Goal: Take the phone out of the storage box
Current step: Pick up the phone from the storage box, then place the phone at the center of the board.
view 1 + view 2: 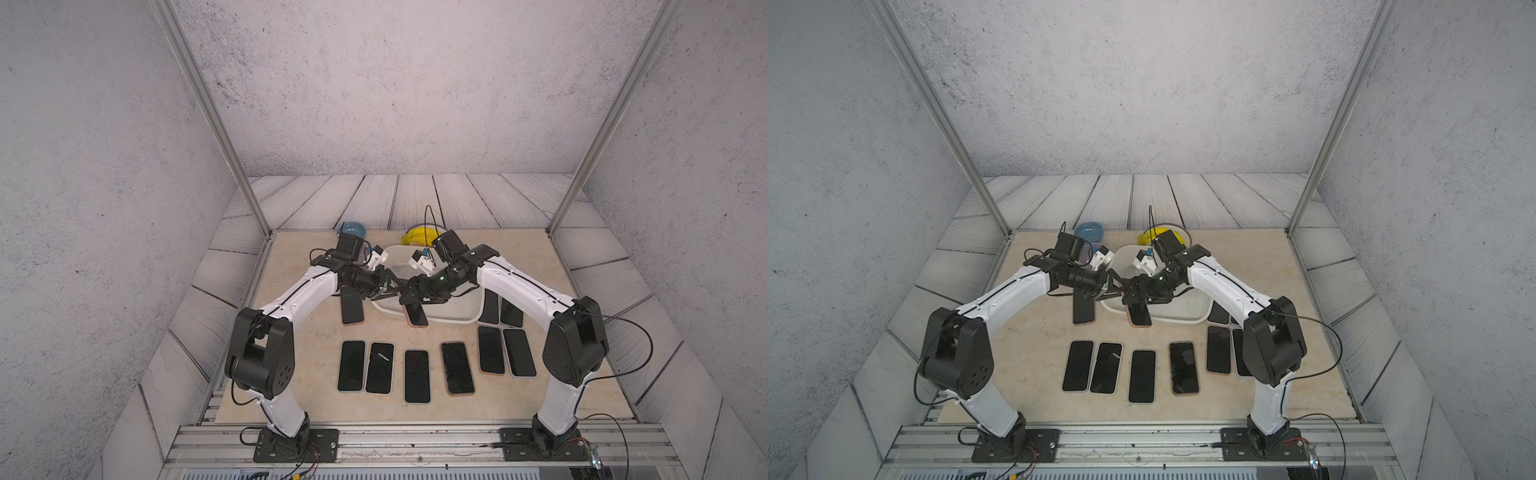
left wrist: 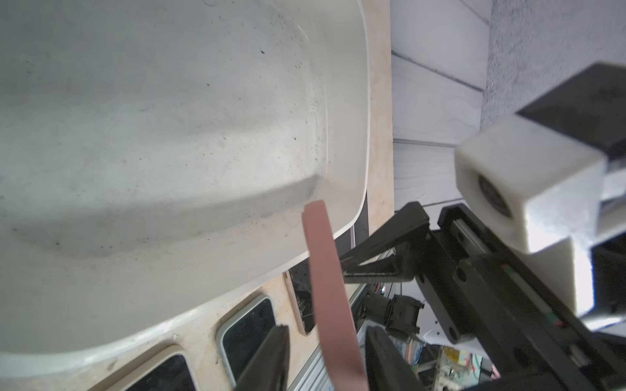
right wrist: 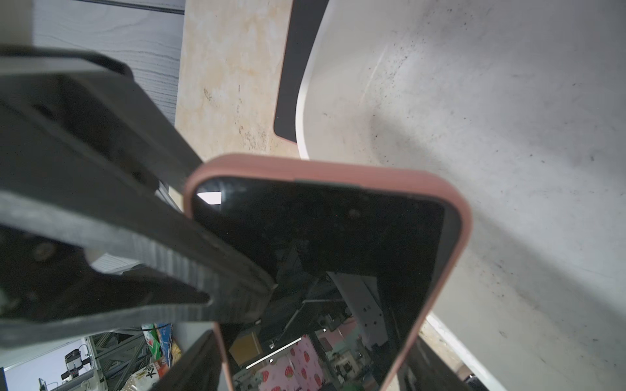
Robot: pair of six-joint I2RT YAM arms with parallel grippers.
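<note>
The left tool [image 2: 327, 330] straddles the thin edge of the phone [image 1: 417, 316], though whether it clenches cannot be told. The phone hangs over the near rim of the storage box [image 1: 446, 321], long axis toward the robot, grasped by the right tool [image 3: 311, 355]. The smooth bench [image 1: 303, 340] has free room at left.

left claw [image 1: 392, 291]: jaws apart | right claw [image 1: 408, 298]: clamped | arms: bent inward, tips close

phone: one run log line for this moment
phone: pink case, above box rim | right gripper: shut on phone | left gripper: jaws astride phone, grip unclear
</note>
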